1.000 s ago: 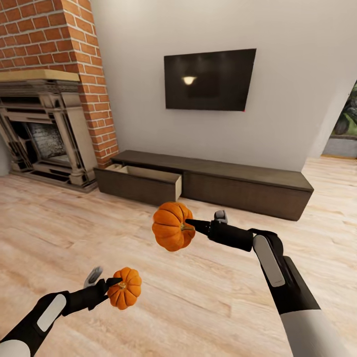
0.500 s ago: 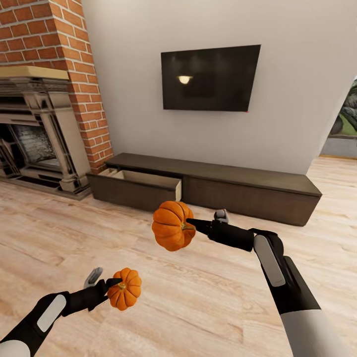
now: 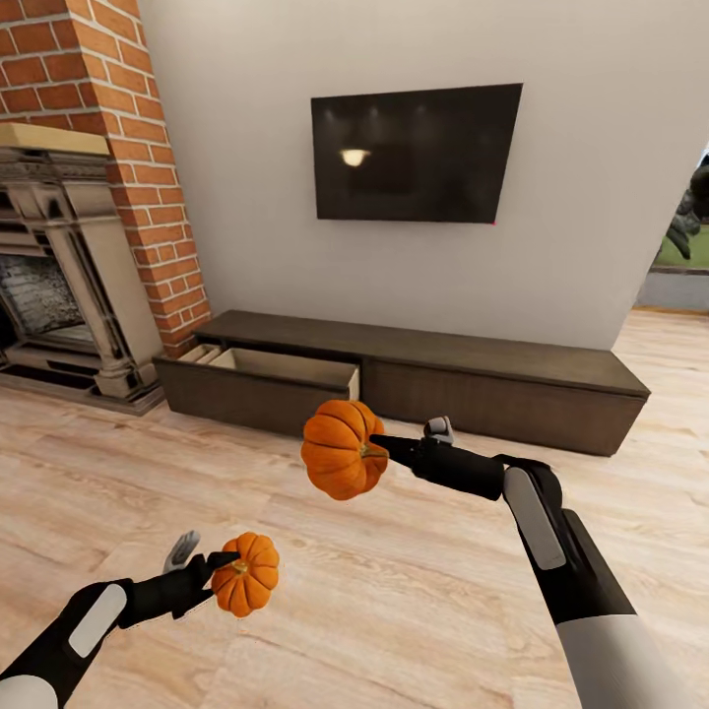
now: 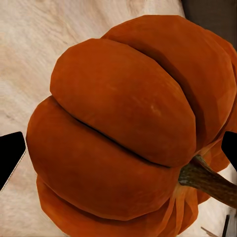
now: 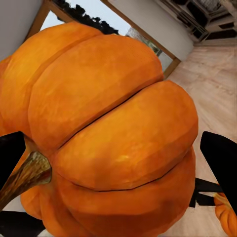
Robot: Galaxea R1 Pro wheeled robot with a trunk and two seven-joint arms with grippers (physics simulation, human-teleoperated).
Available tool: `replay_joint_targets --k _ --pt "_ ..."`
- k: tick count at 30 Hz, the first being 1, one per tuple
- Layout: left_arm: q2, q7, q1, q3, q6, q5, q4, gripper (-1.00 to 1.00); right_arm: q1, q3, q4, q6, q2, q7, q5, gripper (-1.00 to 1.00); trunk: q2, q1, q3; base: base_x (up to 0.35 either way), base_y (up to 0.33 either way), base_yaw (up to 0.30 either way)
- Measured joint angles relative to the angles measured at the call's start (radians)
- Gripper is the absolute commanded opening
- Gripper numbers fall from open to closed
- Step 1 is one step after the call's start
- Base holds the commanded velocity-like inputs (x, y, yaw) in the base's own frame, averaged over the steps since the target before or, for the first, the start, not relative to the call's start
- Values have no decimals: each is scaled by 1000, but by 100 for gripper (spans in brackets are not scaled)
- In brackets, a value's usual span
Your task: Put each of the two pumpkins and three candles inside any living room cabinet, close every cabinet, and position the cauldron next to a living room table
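Nearest the robot, at about seven o'clock in the head view, the left gripper [image 3: 219,565] holds the smaller pumpkin [image 3: 247,574] by its body, holding it above the pale wooden floor [image 3: 394,611]. In the left wrist view that same pumpkin [image 4: 128,128] sits between the two black fingertips [image 4: 11,155], its brown stem pointing towards one side.

A little farther out, near the middle of the head view, the right gripper [image 3: 382,449] is closed on the stem side of the larger pumpkin [image 3: 340,448], carried higher than the first. The right wrist view shows this pumpkin [image 5: 108,133] tight between the fingers [image 5: 222,158], with the smaller one [image 5: 226,213] visible beyond it, low over the floor.

Beyond both, from nine to three o'clock, the long dark-brown cabinet [image 3: 492,379] stands against the white wall [image 3: 591,148]. Its drawer [image 3: 261,379] at the nine o'clock end is pulled out, showing the pale tan inside; the other front looks shut.

Farther still, a black television [image 3: 414,153] hangs on the wall at twelve o'clock, and a brick fireplace [image 3: 69,217] rises at ten o'clock.
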Motion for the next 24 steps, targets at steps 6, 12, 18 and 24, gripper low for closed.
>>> replay_joint_targets --k 6,12,18,24 --pt "0 0 0 5 3 0 1 -100 0 0 0 0 1 0 0 -100 0 0 0 287 199 -156" --pt "0 0 0 7 11 1 1 -100 0 0 1 0 1 0 0 -100 0 0 0 251 233 -276" --pt "0 0 0 7 13 1 1 -100 0 0 1 0 1 0 -1 -100 0 0 0 195 280 -174" --pt "0 -1 0 9 13 1 1 -100 0 0 1 0 1 0 -1 -100 0 0 0 216 272 -15"
